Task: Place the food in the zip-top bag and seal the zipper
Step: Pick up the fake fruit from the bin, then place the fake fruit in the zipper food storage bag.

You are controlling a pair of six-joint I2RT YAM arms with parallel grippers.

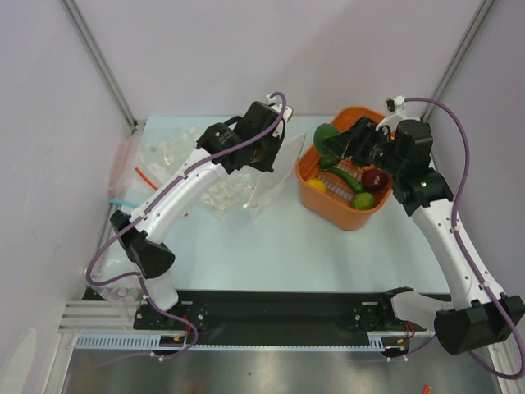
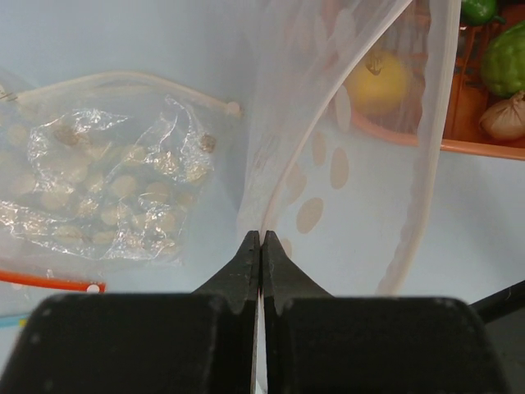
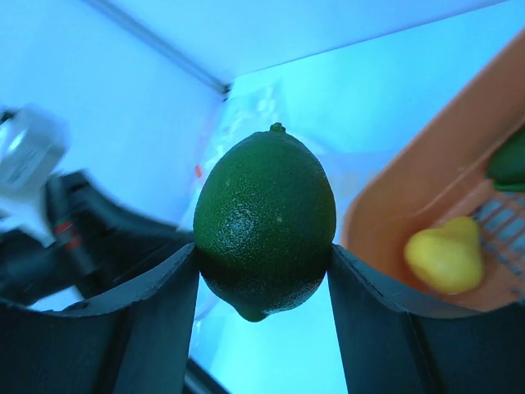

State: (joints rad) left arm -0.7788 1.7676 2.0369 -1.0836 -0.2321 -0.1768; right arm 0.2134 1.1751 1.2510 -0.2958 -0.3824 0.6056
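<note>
My left gripper (image 2: 261,238) is shut on the edge of the zip-top bag (image 2: 353,164), a clear sheet with white dots that hangs up off the table (image 1: 275,176) just left of the orange basket (image 1: 316,197). Which edge carries the zipper I cannot tell. My right gripper (image 3: 264,254) is shut on a dark green lime (image 3: 264,222) and holds it above the basket's left rim (image 1: 326,133). More food lies in the basket: a lemon (image 3: 447,254), a dark red apple (image 1: 377,180) and a yellow piece (image 1: 332,187).
Crumpled clear bags (image 1: 225,195) lie on the table under the left arm, one also showing in the left wrist view (image 2: 107,189). Bags with red and blue strips (image 1: 123,176) sit at the left wall. The enclosure's walls stand close on both sides.
</note>
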